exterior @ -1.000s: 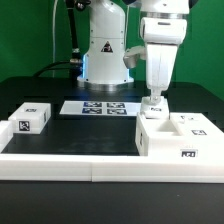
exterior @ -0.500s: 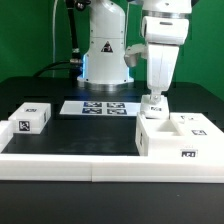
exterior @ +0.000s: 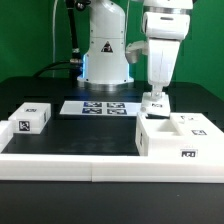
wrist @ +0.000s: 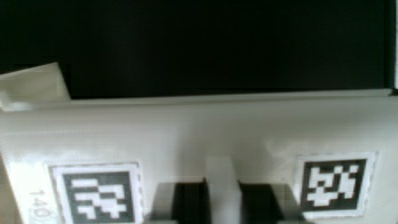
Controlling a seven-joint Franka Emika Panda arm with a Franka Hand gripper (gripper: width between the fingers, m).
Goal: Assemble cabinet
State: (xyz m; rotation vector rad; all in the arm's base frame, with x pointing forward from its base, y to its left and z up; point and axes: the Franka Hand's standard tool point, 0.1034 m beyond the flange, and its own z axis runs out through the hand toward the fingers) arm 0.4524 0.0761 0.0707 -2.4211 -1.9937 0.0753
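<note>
The cabinet box (exterior: 182, 140), large, white and tagged, stands at the exterior view's right on the table's front rim. My gripper (exterior: 155, 97) hangs over its left rear corner. It is shut on a small white tagged block (exterior: 155, 103), held just above the box top. In the wrist view my gripper (wrist: 226, 205) has two dark fingers (wrist: 185, 204) pressed on a thin white rib. A white surface with two tags (wrist: 98, 192) spreads on either side. Another small white tagged block (exterior: 30, 118) lies at the exterior view's left.
The marker board (exterior: 100, 107) lies flat on the black table in front of the robot's base (exterior: 104, 60). A low white rim (exterior: 70, 165) runs along the table's front. A white corner (wrist: 32, 85) shows in the wrist view.
My gripper has risen a little with the small white block in it. The cabinet box and the left block have not moved.
</note>
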